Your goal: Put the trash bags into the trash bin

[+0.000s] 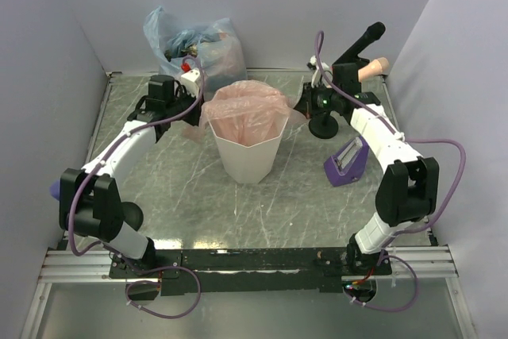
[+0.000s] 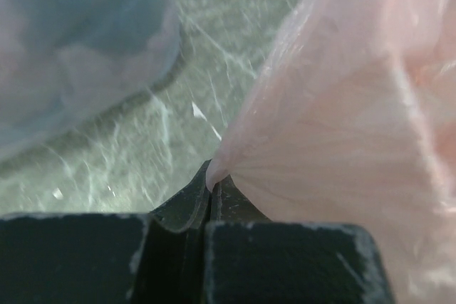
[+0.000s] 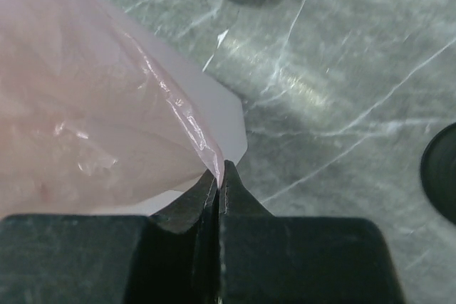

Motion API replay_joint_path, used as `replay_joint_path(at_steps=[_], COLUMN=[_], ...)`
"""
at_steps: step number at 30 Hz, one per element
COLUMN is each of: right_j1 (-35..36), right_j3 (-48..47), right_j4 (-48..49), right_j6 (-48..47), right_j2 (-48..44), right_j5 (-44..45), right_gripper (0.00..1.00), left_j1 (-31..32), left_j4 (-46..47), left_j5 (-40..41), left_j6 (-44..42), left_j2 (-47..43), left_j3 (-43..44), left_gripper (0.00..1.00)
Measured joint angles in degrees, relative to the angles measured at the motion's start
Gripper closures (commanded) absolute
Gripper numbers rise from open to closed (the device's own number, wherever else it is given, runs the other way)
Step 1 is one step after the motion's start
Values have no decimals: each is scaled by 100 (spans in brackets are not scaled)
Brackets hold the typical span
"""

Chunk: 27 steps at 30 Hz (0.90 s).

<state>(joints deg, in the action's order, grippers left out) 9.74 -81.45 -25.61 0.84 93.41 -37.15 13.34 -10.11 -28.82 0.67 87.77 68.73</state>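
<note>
The white faceted trash bin (image 1: 248, 155) stands mid-table. A thin pink trash bag (image 1: 245, 109) is draped in and over its mouth. My left gripper (image 1: 193, 111) is shut on the bag's left edge; the left wrist view shows the pink film (image 2: 342, 105) pinched between the fingertips (image 2: 211, 184). My right gripper (image 1: 302, 107) is shut on the bag's right edge; the right wrist view shows the film (image 3: 92, 105) caught at the fingertips (image 3: 221, 174), with the bin's white rim (image 3: 229, 126) just beyond.
A stuffed clear-bluish bag (image 1: 193, 44) sits at the back left, and shows blurred in the left wrist view (image 2: 78, 40). A purple holder (image 1: 347, 160) and a black round base (image 1: 325, 126) lie right of the bin. A black-and-tan handle (image 1: 370, 53) leans at the back right.
</note>
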Motion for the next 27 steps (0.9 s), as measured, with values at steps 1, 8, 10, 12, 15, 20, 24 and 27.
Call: replay_joint_path(at_steps=[1,8,10,12,15,20,24,27], right_j1=[0,-11,-33,-81,-210,-487,-498,-411], right_j3=[94,376,323,203,125,107,317,614], right_j4=[-26,-149,-247,-361,-448,-599,-490,-476], right_j6=[2,17,-13,-96,-282,-758,-1473,-2059], right_j2=[-63,-457,-531,-636,-968,-1904,-2551,-2837], right_j5=[2,72,142,278,518,605,0,-476], right_gripper=[100,72,61,55,49,36,22,18], left_j1=[-24,-162,-245,-393,-789,-1281,-1292,-1270], left_j4=[-116,-474,-553,-579,-597,-748,-955,-1108], left_j5=[-50,-72,26,120,297,442,-140,-632], left_j6=[-55,-291,-321,-356,-457,-966,-1851,-2343], left_j2=[0,-251,-400,-597,-1091,-2039,-2911,-3283], left_j3=[0,-184,-208,-208,-210,-210,-544,-802], left_gripper=[99,65,60,56,48,45,40,34])
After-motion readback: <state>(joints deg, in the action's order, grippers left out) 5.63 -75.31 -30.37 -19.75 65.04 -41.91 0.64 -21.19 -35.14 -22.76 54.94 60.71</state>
